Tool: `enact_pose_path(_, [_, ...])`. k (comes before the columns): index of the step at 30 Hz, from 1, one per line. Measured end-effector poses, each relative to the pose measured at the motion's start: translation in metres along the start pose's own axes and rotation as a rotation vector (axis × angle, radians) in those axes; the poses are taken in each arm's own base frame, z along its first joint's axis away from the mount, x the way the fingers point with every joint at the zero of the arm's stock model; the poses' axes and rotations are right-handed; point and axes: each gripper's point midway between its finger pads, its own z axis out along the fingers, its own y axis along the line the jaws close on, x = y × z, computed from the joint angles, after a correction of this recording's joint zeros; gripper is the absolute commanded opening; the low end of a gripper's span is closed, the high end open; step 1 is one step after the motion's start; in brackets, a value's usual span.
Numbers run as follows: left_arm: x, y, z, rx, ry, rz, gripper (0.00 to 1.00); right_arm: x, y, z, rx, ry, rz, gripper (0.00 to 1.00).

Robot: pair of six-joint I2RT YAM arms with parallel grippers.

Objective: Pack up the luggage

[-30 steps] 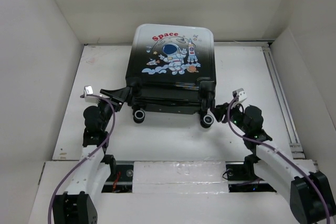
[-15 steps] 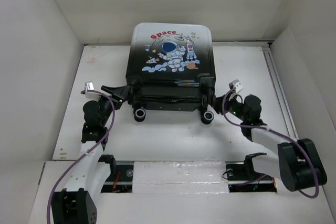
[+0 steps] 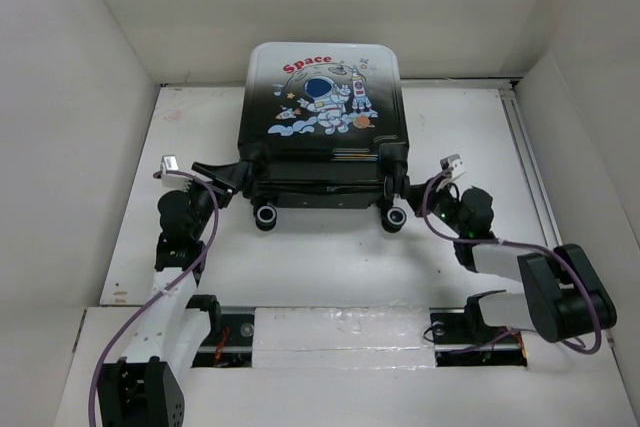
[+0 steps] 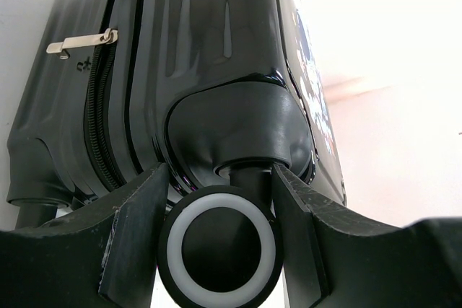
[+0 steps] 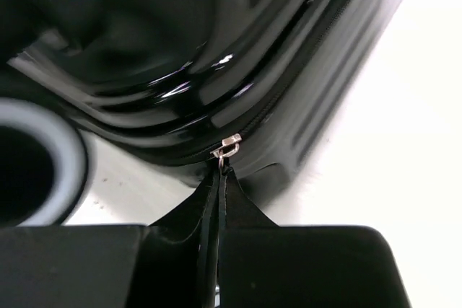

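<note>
Two claws work at the near corners of the luggage (image 3: 320,107), which lies flat and closed on the counter (image 3: 330,257) with the astronaut side up. From above, the left claw (image 3: 240,179) is at the near left corner and the right claw (image 3: 412,199) at the near right one. Compared with one second ago, the near right corner has turned a little away from the arms, and the right arm is folded lower.

On the left wrist camera, the left claw (image 4: 218,174) clamps a wheel (image 4: 220,254) from both sides, probably as a brace.

On the right wrist camera, the right claw (image 5: 220,185) is pressed together, pinching the zipper pull (image 5: 227,148). The step in hand seems to be the zipping. The next move calls for a steady pull along the track, around the corner, without losing the small tab.
</note>
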Motion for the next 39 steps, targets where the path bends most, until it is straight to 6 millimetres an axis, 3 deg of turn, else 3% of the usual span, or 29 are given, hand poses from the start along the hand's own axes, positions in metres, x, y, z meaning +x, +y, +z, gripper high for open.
enact_pose_path(3, [-0.001, -0.001, 0.000, 0.002, -0.005, 0.000, 0.00, 0.004, 0.017, -0.002, 0.010, -0.012, 0.011, 0.00])
enact_pose_path(6, [-0.002, -0.002, -0.001, 0.006, -0.011, -0.002, 0.00, 0.010, 0.061, -0.007, -0.041, -0.011, 0.011, 0.00])
enact_pose_path(9, [-0.008, -0.003, -0.004, 0.007, -0.045, -0.004, 0.00, 0.016, 0.085, -0.019, -0.004, -0.015, 0.006, 0.00])
enact_pose_path(15, [-0.009, -0.007, -0.006, 0.021, -0.043, -0.028, 0.00, 0.048, 0.130, -0.033, 0.035, 0.021, 0.004, 0.00])
enact_pose_path(19, [-0.010, -0.002, -0.005, 0.013, -0.053, -0.044, 0.00, 0.054, 0.150, -0.010, 0.113, 0.023, -0.069, 0.00])
enact_pose_path(24, [-0.028, 0.010, -0.004, -0.034, -0.142, -0.069, 0.00, 0.051, 0.155, 0.026, 0.267, -0.003, -0.146, 0.00])
enact_pose_path(28, [-0.011, 0.005, -0.010, 0.008, -0.072, -0.085, 0.00, 0.040, 0.152, 0.063, 0.350, 0.015, -0.237, 0.00])
enact_pose_path(31, [0.002, 0.003, -0.013, 0.033, -0.012, -0.095, 0.00, 0.048, 0.162, 0.082, 0.342, 0.046, -0.291, 0.00])
enact_pose_path(36, [0.005, 0.003, -0.013, 0.045, 0.001, -0.093, 0.00, 0.054, 0.162, 0.090, 0.350, 0.060, -0.334, 0.00])
enact_pose_path(39, [0.012, -0.001, -0.015, 0.069, 0.044, -0.091, 0.00, 0.062, 0.193, 0.110, 0.154, 0.083, -0.294, 0.00])
